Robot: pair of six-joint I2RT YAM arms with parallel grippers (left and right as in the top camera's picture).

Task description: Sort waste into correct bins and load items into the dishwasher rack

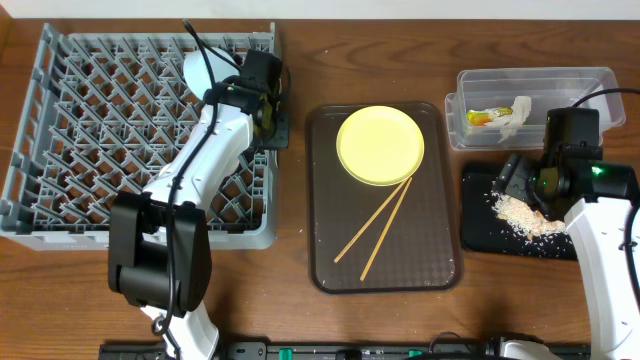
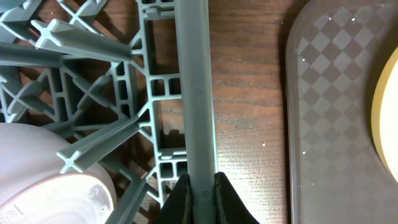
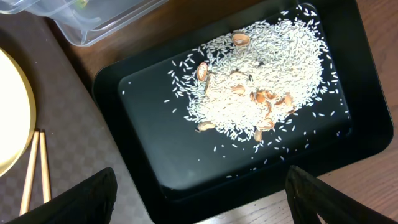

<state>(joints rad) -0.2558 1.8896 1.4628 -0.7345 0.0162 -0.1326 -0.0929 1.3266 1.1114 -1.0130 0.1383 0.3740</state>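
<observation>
The grey dishwasher rack [image 1: 100, 130] stands at the left with a white-looking bowl [image 1: 200, 70] upside down in it. My left gripper [image 2: 200, 199] is shut on the rim of the rack's right wall [image 2: 196, 93], and the bowl [image 2: 50, 186] lies just to its left. The yellow plate [image 1: 380, 145] and wooden chopsticks [image 1: 378, 228] lie on the brown tray. My right gripper [image 3: 202, 205] is open and empty over the near edge of the black tray [image 3: 186, 168], which holds the rice leftovers [image 3: 261, 87]. The clear tub [image 1: 535, 105] holds the wrapper [image 1: 482, 117] and white scrap [image 1: 517, 113].
The brown serving tray [image 1: 440, 250] lies between the rack and the black tray [image 1: 480, 225], and its edge shows in the left wrist view [image 2: 329, 93]. In the right wrist view the tub's corner [image 3: 106, 18], the plate's edge [image 3: 12, 118] and the chopstick ends [image 3: 34, 168] show.
</observation>
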